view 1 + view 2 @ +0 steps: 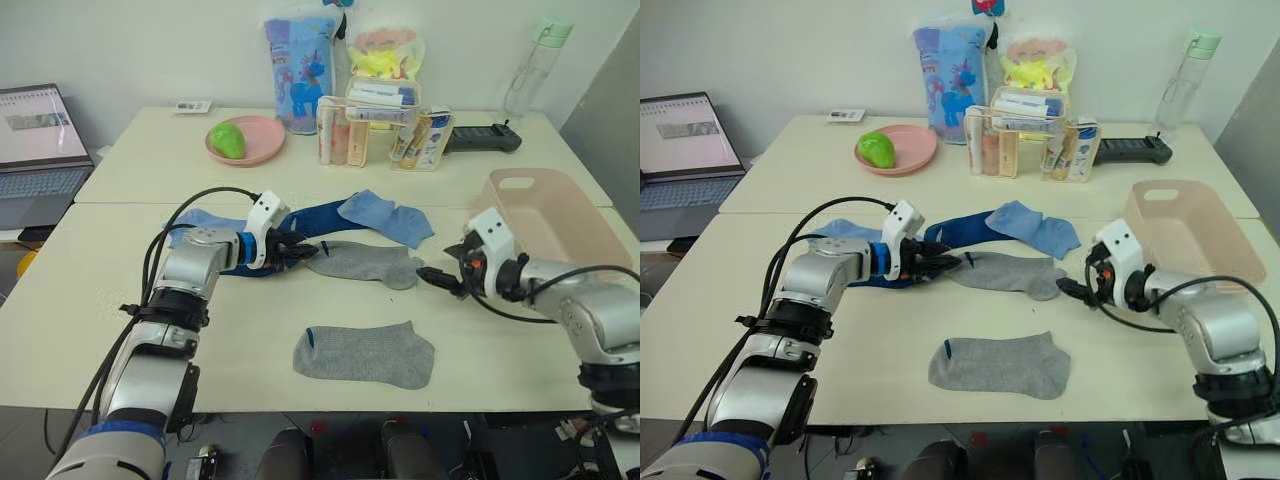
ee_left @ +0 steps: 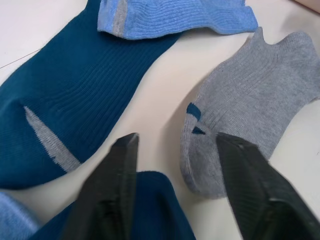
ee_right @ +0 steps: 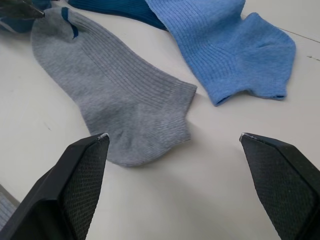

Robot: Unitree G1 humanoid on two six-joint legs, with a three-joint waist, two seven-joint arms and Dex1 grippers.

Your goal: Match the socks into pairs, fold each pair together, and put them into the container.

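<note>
Left gripper [image 1: 298, 249] fingers spread at toe of far grey sock [image 1: 365, 264], navy sock [image 2: 75, 95] close beside: could snag both. Right gripper [image 1: 436, 277] fingers open at sock's cuff. Near grey sock [image 1: 365, 355] alone; container [image 1: 555, 215] right on surface.

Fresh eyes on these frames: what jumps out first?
Two open grippers flank one flat grey ankle sock mid-table: the left gripper at its toe end, the right gripper at its cuff end. A second grey sock lies alone nearer the robot, and the pale pink plastic tub stands by the right arm.
</note>
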